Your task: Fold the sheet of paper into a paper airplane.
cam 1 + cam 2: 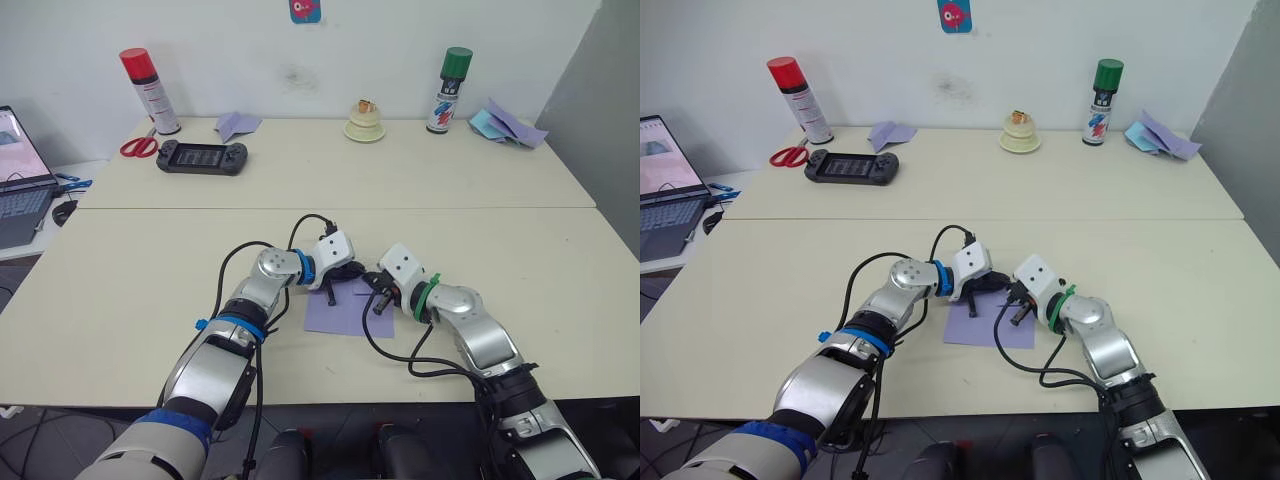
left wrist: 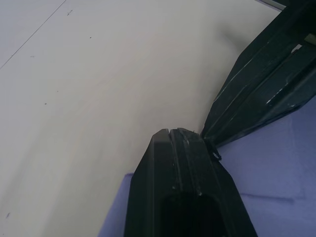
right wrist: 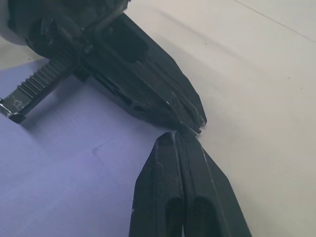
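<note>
Left claw (image 1: 350, 272) pressed closed, tip met at far edge of sheet of paper (image 1: 338, 312). Sheet laid flat on counter (image 1: 150, 290), directly under both claws. Right claw (image 1: 381, 293) closed too, equally near.

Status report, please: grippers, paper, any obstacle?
Left gripper and right gripper shut, tips meeting at the far edge of the sheet of paper. Sheet flat on table. Nothing in the way.
</note>
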Controlling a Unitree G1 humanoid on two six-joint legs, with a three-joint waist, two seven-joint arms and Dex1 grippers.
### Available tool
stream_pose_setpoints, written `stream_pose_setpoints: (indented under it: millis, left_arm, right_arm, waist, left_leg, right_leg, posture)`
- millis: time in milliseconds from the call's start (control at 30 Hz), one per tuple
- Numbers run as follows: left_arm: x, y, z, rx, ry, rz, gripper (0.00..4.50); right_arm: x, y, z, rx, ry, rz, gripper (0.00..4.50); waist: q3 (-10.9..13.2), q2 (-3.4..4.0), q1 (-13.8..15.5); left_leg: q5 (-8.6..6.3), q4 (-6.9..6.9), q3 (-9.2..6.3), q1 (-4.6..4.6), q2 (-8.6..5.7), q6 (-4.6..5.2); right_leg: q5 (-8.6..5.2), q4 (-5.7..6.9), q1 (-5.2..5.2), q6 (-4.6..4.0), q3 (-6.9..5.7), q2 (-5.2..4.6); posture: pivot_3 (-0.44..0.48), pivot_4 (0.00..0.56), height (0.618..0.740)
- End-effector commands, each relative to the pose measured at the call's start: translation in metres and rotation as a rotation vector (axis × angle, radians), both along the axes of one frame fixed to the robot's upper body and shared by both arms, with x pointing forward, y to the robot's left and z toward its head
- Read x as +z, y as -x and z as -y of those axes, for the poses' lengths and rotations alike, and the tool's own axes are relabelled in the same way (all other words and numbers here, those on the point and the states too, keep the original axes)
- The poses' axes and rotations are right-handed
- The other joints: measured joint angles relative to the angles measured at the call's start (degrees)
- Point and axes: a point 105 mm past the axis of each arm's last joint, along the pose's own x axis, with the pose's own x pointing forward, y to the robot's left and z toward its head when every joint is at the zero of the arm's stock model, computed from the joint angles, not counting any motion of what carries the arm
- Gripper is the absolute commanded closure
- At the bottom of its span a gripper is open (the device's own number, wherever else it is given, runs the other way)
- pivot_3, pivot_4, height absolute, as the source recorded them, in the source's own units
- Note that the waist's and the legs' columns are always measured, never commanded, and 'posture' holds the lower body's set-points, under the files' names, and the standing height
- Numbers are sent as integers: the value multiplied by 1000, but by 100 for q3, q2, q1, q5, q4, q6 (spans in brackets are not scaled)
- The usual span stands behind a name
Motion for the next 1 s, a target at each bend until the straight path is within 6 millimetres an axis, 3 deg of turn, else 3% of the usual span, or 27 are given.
stream_pose_setpoints:
  millis: [33,233,600,833,1000]
  left_arm:
    - [-29,11,-7,-7,-82,-76,4500]
    - [-34,14,-6,-14,-97,-84,4500]
    - [-37,15,-4,-21,-102,-85,4500]
    - [-35,15,-1,-29,-97,-80,4500]
    - [-32,14,2,-39,-92,-67,4500]
  right_arm:
    - [-7,0,6,-33,-9,-51,4462]
    - [-23,12,23,-71,-15,-133,4462]
    - [-33,33,44,-108,-5,-198,4462]
    - [23,58,38,38,-219,-11,4462]
    - [36,54,32,56,-224,28,4462]
  waist:
    - [0,0,0]
    - [-3,1,44]
    - [-15,-3,98]
    - [-14,-4,111]
    - [-13,-5,110]
  left_leg:
    - [0,0,-1,0,0,0]
    - [0,0,-3,0,-2,0]
    - [0,3,-2,6,-4,0]
    - [0,4,-2,-2,-8,1]
    - [0,5,-4,-2,-7,1]
  right_leg:
    - [0,0,0,0,0,0]
    - [0,-1,5,0,0,0]
    - [-1,-3,14,2,-1,0]
    - [-2,-9,12,6,-4,1]
    - [-1,-11,13,10,-7,2]
  posture:
    - [0,150,722]
    - [0,150,722]
    - [0,150,722]
    - [0,150,722]
    - [0,150,722]
